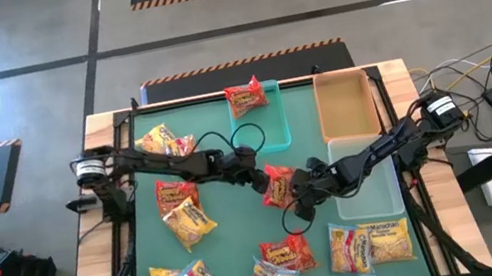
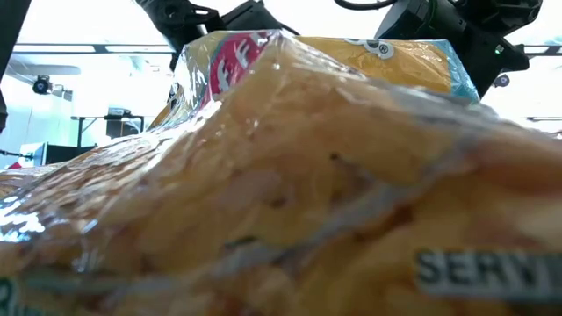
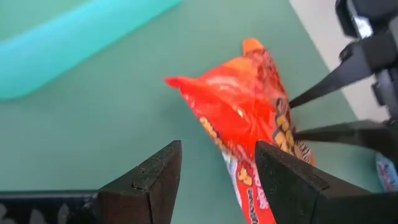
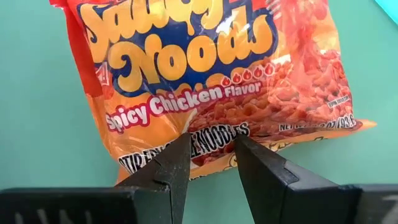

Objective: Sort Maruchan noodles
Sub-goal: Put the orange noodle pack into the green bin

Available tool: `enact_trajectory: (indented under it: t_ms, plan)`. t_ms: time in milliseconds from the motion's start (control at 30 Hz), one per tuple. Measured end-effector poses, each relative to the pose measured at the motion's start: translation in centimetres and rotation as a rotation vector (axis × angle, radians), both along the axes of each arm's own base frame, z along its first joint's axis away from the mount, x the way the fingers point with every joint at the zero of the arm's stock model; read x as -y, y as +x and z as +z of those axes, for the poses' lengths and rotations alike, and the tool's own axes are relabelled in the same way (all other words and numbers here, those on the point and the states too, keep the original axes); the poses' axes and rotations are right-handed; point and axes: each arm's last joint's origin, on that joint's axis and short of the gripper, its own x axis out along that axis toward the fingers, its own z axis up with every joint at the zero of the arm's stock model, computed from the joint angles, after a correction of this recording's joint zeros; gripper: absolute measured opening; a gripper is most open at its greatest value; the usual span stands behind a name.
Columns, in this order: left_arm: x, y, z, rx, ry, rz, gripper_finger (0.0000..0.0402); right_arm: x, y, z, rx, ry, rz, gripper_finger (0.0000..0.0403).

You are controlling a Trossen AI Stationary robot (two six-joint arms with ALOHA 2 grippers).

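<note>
sorting barely started, by the look of it. one red crinkly plastic noodle packet (image 1: pixel 245 97) lies in the shallow teal plastic tray (image 1: pixel 274 129); the tan tray (image 1: pixel 345 105) and clear tray (image 1: pixel 383 197) beside it look empty. about a dozen packets lie loose on the green tabletop (image 1: pixel 230 222). right hand (image 1: pixel 293 191) pinches the red spicy chicken packet (image 1: pixel 276 182) just below the teal tray; left hand (image 1: pixel 254 173) is released, fingers spread beside that packet.
</note>
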Motion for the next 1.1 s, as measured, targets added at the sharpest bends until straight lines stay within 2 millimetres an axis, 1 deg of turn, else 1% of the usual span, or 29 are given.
enact_trajectory:
  t_ms: [100, 200, 367, 533, 633, 700, 833, 967, 1100]
  plan:
    - [0.1, 0.0, 0.4, 0.023, -0.019, -0.008, 0.0188, 0.0, 0.0, 0.0, -0.004, -0.004, 0.009, 0.0123]
    - [0.7, 0.2, 0.5, 0.039, -0.045, -0.033, 0.0188, 0.0, 0.0, 0.0, -0.005, -0.005, 0.009, 0.0123]
    - [1.4, 0.5, -0.8, 0.011, -0.070, -0.022, 0.0188, 0.0, 0.0, 0.0, -0.005, -0.005, 0.009, 0.0123]
    - [1.7, 1.5, -1.7, 0.074, -0.107, -0.024, 0.0188, 0.0, 0.0, 0.0, -0.004, -0.006, 0.009, 0.0123]
    - [1.7, 1.9, -1.8, 0.115, -0.122, -0.035, 0.0188, 0.0, 0.0, 0.0, -0.004, -0.006, 0.009, 0.0123]
    - [1.7, 2.0, -2.0, 0.114, -0.128, -0.029, 0.0188, 0.0, 0.0, 0.0, -0.004, -0.006, 0.009, 0.0123]
    - [1.7, 2.1, -3.1, 0.084, -0.143, -0.015, 0.0188, 0.0, 0.0, 0.0, -0.004, -0.006, 0.009, 0.0123]
    - [1.8, 2.4, -3.9, 0.087, -0.167, -0.013, 0.0188, 0.0, 0.0, 0.0, -0.004, -0.007, 0.009, 0.0123]
    - [1.8, 2.6, -4.0, 0.101, -0.180, -0.026, 0.0184, 0.0, -0.1, 0.0, -0.008, -0.016, 0.028, 0.0123]
